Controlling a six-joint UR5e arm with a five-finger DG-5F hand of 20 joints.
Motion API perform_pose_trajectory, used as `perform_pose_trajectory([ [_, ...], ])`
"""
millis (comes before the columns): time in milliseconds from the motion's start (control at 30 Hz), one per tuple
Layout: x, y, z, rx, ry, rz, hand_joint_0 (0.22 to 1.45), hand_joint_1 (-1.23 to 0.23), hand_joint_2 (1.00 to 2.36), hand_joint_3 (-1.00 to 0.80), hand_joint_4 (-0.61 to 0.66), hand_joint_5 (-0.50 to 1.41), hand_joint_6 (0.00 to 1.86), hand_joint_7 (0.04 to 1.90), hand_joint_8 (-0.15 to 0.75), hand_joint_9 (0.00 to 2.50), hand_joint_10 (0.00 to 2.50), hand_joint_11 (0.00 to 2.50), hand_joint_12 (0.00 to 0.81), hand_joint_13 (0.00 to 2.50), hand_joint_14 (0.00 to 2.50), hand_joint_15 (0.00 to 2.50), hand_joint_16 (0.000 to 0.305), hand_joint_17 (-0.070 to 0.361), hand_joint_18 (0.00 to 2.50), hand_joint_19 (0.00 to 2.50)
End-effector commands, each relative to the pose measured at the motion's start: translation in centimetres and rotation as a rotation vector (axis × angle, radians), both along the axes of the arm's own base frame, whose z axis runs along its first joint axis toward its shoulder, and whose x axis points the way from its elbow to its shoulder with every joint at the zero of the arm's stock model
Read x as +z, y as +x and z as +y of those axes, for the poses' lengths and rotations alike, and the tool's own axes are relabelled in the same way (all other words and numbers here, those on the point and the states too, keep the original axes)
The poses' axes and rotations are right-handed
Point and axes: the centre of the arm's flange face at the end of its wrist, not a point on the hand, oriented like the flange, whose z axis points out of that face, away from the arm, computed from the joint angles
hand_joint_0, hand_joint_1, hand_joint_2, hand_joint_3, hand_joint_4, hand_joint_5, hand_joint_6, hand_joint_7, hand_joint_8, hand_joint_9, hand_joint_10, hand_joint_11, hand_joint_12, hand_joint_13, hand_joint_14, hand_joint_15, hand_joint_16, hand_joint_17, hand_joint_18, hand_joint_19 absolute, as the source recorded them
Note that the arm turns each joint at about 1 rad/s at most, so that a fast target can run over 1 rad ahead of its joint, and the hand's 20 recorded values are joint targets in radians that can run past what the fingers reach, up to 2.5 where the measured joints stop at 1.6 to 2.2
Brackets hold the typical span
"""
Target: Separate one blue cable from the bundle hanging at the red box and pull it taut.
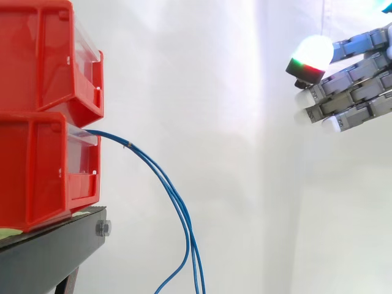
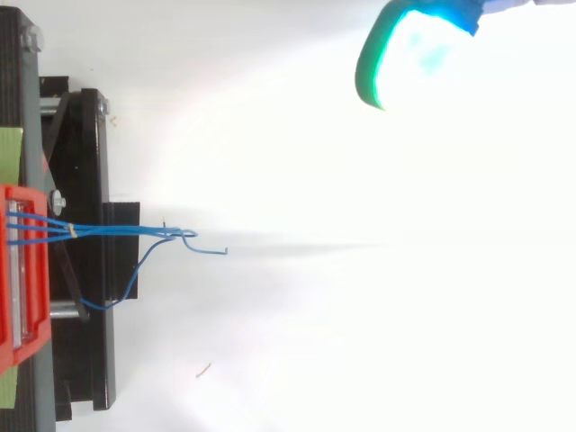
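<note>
Side and top views, read left to right. Two red bins, upper (image 1: pixel 37 55) and lower (image 1: pixel 37 171), are stacked on a black stand (image 1: pixel 49 251). The blue bundle (image 1: pixel 165 184) leaves the front of the lower bin, arches out and hangs below the level of the stand, clear of everything. A pale band (image 1: pixel 128 146) ties the strands together just beyond the bin. From above, the strands (image 2: pixel 117 230) leave the bin apart, meet at the band (image 2: pixel 72 231) and run on side by side, then spread, and one loose end (image 2: pixel 225 250) reaches furthest from the bin. A white curtain (image 1: pixel 233 122) forms the backdrop.

At upper right the hand (image 1: pixel 358 76) hovers well apart from the bundle and higher than it. Its fingers are straight, relaxed and hold nothing, and one glowing pad (image 1: pixel 313 54) leads. From above, a cyan-green pad (image 2: pixel 409 54) enters at the top edge.

No strand has been separated yet.

Handling, as judged: the cables look thin, light and limp, with a smooth sheath that may slip in a loose pinch. They will swing aside if brushed. The band prevents parting near the bin. The better hold lies lower on the hanging run, where one strand (image 1: pixel 173 277) curves away from the others.
</note>
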Motion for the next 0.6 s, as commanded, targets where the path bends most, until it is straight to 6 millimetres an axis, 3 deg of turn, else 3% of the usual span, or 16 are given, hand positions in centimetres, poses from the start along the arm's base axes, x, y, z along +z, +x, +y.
perform_pose_trajectory([
  [0,-0.8,0.4,0.0,-0.021,-0.003,0.006,0.56,-0.57,1.0,-0.5,0.22,-0.23,0.5,0.78,0.291,0.3,0.0,0.09,0.329,0.06,0.0,0.0,0.044,0.099,0.16,0.2],
  [567,-6.1,4.4,0.9,-0.019,0.004,-0.003,0.55,-0.62,1.0,-0.5,0.22,-0.23,0.5,0.78,0.289,0.29,0.0,0.09,0.329,0.05,0.0,0.0,0.044,0.098,0.16,0.19],
])
